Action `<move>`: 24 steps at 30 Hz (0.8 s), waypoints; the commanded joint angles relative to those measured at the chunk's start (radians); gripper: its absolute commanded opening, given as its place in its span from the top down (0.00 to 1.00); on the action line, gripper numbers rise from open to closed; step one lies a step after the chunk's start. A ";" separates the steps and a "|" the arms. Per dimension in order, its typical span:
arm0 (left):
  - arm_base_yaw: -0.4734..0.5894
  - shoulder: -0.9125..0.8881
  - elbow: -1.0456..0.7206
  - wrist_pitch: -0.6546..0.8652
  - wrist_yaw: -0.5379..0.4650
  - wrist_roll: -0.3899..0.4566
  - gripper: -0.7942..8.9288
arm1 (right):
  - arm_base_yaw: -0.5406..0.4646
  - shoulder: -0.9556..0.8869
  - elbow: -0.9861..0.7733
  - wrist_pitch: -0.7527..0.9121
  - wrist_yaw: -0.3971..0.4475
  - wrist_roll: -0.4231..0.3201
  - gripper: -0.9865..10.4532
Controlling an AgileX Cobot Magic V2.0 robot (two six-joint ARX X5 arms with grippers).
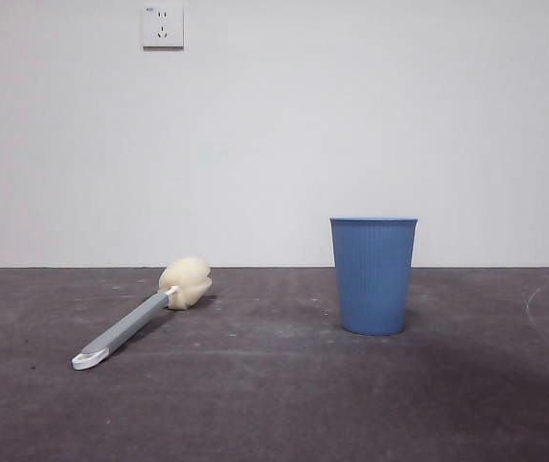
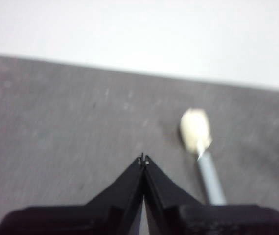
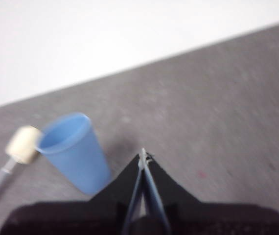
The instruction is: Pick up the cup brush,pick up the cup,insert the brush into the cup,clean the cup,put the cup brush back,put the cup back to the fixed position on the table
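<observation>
Front view is showing the cup brush lying flat on the table, left side of frame. Its cream sponge head is pointing back toward the wall, and the white loop end is sitting nearer the cam. The grey handle is running diagonally btwn the two. The cup is standing upright to the right of it, rim up, well apart from the brush, nothing touching it. No arm is showing in this view at all.

Left wrist view: left gripper is hanging above the table w/ both black jaws pressed together right to the tips, pinching nothing. The brush is lying just off to one side of those tips, sponge head and a bit of grey handle visible, not touching the jaws. Pic is kinda blurry tho.

Right wrist view: right gripper is looking the same, jaws closed tip to tip, holding nothing, hovering over bare table. The cup is sitting near it, off to one side, and it's clear of the jaws. The brush's sponge is peeking in just beside the cup in this angle. Also blurry, so can't make out the ribs on the cup here.

Two wall sockets are sitting up high on the white wall behind.
</observation>
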 commanded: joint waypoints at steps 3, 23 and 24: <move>0.000 0.051 0.109 -0.037 0.036 -0.098 0.93 | 0.003 0.122 0.130 -0.012 -0.096 0.019 0.92; 0.000 0.510 0.745 -0.674 0.369 0.182 0.93 | 0.032 0.607 0.808 -0.747 -0.356 -0.350 0.92; 0.000 0.520 0.753 -0.690 0.385 0.192 0.93 | 0.037 0.612 0.816 -0.768 -0.355 -0.359 0.92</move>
